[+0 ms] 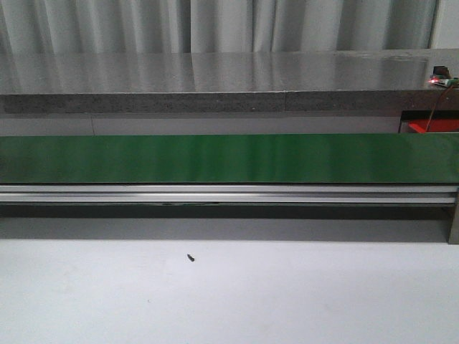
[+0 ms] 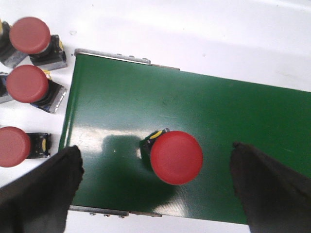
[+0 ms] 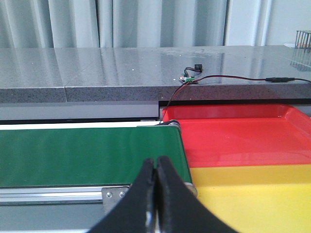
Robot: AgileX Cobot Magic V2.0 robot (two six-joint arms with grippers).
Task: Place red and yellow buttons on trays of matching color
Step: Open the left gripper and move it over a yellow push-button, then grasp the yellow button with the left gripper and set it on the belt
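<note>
Dark fingers (image 2: 48, 189) of the left gripper (image 2: 155, 189) fill the near corners of the left wrist view, spread wide and holding nothing. Between them, slightly toward the one at four o'clock, a red button (image 2: 176, 157) sits on the green belt (image 2: 233, 116) with its cap facing the camera and its black-and-yellow base poking out toward ten o'clock. So the button already lies inside the open span, and a straight descent should bracket it, I judge. The left arm is clearly the nearer one.

The right gripper (image 3: 156, 194) has its fingers pressed together, empty, hovering near the belt's end with the red tray (image 3: 243, 136) at one o'clock and the yellow tray (image 3: 252, 199) at three o'clock.

Count: four red buttons in all, one on the belt and three spare red buttons (image 2: 26, 80) lined up on the white tabletop (image 2: 218, 39) off the belt's end at nine to ten o'clock. Only the edge of a yellow button shows. Two trays, one of each colour, neither holding a button where visible.
</note>
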